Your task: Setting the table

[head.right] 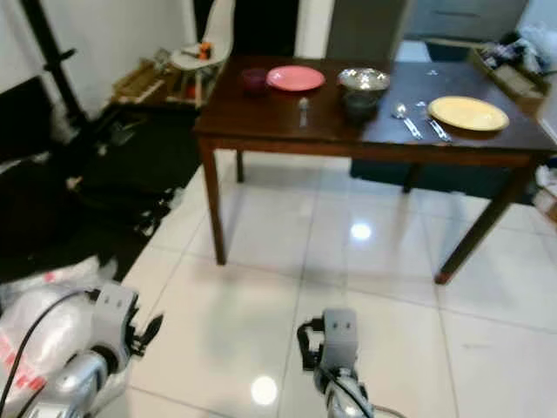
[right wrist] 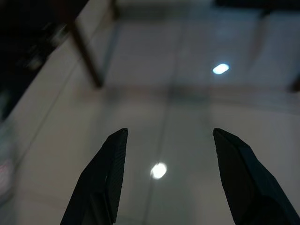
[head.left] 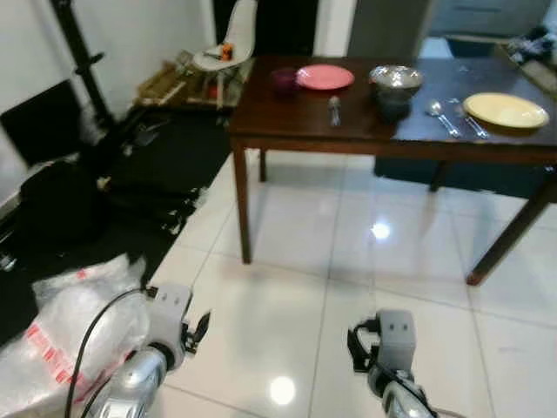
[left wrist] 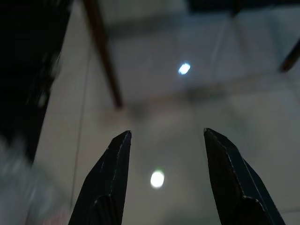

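Left eye view: both arms low over white glossy tiled floor. Left end effector released, fingers spread, nothing between them; right end effector also released, empty. Crumpled clear plastic bag lies on floor by left arm. Further off, dark brown wooden table, well apart from both end effectors. Near its front edge: metal spoon left of centre, two more pieces of silver cutlery beside round yellow plate at right end. Toward back edge: round pink plate, small dark purple cup at left corner, shiny metal bowl centre.
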